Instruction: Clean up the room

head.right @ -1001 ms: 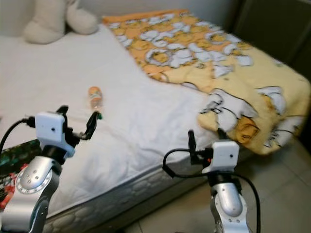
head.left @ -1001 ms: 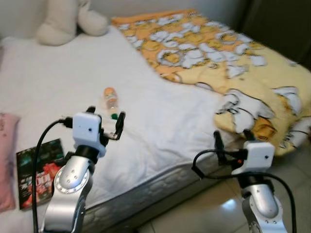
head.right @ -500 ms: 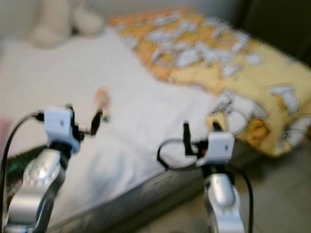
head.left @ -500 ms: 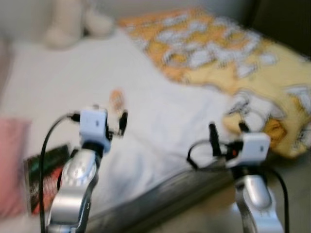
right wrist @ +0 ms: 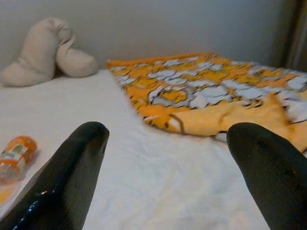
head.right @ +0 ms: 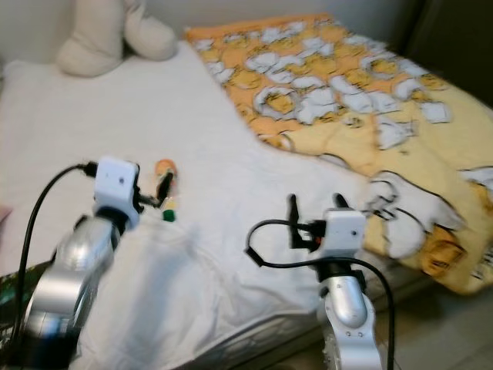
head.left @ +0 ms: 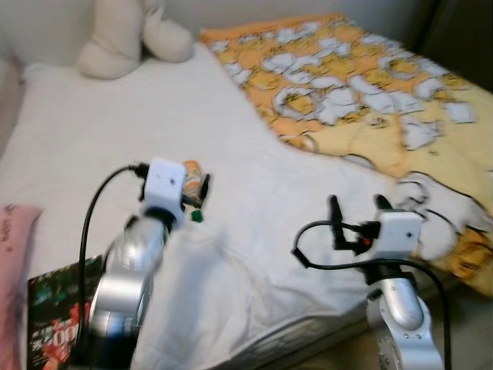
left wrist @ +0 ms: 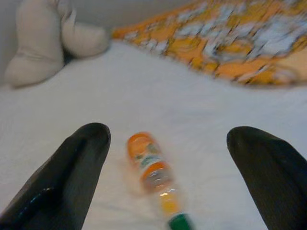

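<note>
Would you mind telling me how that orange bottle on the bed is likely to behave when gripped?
The orange bottle lies on its side on the soft white sheet, so a nudge would probably roll it. It looks like small, light plastic, possibly slick. The open left gripper is held above and short of it.

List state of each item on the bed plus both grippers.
bottle: lying on its side, green cap on
left gripper: open, empty, bottle beyond and below its fingers
right gripper: open, empty
blanket: rumpled, hanging over bed edge
magazine: flat, closed
plush toy: slumped at wall
</note>
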You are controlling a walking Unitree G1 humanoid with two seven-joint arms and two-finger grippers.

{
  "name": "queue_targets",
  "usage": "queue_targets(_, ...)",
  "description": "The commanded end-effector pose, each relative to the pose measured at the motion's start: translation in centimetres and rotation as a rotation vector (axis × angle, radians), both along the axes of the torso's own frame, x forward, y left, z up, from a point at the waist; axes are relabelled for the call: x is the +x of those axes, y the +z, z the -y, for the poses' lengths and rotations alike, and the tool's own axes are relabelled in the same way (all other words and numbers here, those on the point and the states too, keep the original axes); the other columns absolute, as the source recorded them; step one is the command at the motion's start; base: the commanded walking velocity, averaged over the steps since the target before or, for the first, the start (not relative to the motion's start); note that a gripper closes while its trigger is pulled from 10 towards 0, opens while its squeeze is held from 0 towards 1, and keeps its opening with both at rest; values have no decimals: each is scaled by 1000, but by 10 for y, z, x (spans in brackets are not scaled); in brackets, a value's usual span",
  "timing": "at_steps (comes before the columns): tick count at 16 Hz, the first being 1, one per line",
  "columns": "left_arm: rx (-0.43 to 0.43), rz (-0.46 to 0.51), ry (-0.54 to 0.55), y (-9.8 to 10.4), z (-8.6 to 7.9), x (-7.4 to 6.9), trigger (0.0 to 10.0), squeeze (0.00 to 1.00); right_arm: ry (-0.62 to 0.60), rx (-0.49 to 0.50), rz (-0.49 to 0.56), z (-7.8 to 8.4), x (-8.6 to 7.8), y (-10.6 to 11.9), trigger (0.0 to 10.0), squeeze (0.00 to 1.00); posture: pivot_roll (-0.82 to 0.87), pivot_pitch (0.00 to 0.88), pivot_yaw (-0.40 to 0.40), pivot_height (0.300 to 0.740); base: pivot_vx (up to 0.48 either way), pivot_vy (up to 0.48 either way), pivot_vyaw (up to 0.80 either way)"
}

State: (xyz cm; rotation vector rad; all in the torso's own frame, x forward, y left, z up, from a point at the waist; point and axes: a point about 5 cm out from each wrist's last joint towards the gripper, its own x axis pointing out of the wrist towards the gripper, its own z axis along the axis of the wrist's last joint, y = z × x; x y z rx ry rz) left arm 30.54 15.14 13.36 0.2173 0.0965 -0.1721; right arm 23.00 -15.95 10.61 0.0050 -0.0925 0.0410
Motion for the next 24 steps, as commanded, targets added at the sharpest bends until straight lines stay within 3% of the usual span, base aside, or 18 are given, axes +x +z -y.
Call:
queue_targets(1, 14, -7, -20, 0, 6, 8, 10000, 0, -17, -11, -27, 6, -6, -3, 10000, 0, -136, 0, 52, 740, 0, 0, 0)
queue_targets(2, 4, -40, -18, -4, 4, 19, 10000, 0, -11, -13, -36, 4, -12, -5, 10000, 0, -148, 0, 60, 740, 0, 0, 0)
queue_targets(8, -27, -154, 13, -22, 4, 54, 10000, 0, -38, -11, -78, 3, -35, -7, 10000, 0, -211, 0, 97, 740, 0, 0, 0)
queue_targets(9, -26, -146, 9, -19, 4, 59, 10000, 0, -36, -14, -81, 2, -38, -6, 10000, 0, -216, 0, 100, 740, 0, 0, 0)
queue_targets(11, -79, -12, 23, 2, -3, 60, 10000, 0, -44, -31, -62, 5, -39, -1, 10000, 0, -232, 0, 110, 740, 0, 0, 0)
queue_targets(13, -100, 177, 7, 21, -5, 37, 10000, 0, -58, -34, -56, 7, -37, 0, 10000, 0, -228, 0, 110, 740, 0, 0, 0)
queue_targets(14, -93, 274, -36, 29, -1, 8, 10000, 0, -70, -34, -39, 9, -33, 1, 10000, 0, -207, 0, 105, 740, 0, 0, 0)
queue_targets(15, -118, 292, -47, 27, -2, -18, 10000, 0, -78, -27, -29, 9, -30, 3, 10000, 0, -194, 0, 103, 740, 0, 0, 0)
queue_targets(17, -149, 170, -14, 4, -20, -54, 10000, 0, -80, -17, -15, 9, -24, 5, 10000, 0, -158, 0, 84, 740, 0, 0, 0)
queue_targets(19, -188, 123, -23, -5, -19, -71, 10000, 0, -85, -10, -10, 11, -21, 6, 10000, 0, -135, 0, 68, 740, 0, 0, 0)
queue_targets(21, -190, 147, -45, 5, -2, -66, 10000, 0, -84, 0, -5, 10, -16, 5, 10000, 0, -127, 0, 62, 740, 0, 0, 0)
queue_targets(24, -211, 150, -54, 12, 3, -57, 10000, 0, -70, 0, 14, 7, -6, 8, 10000, 0, -127, 0, 57, 740, 375, -290, 0)
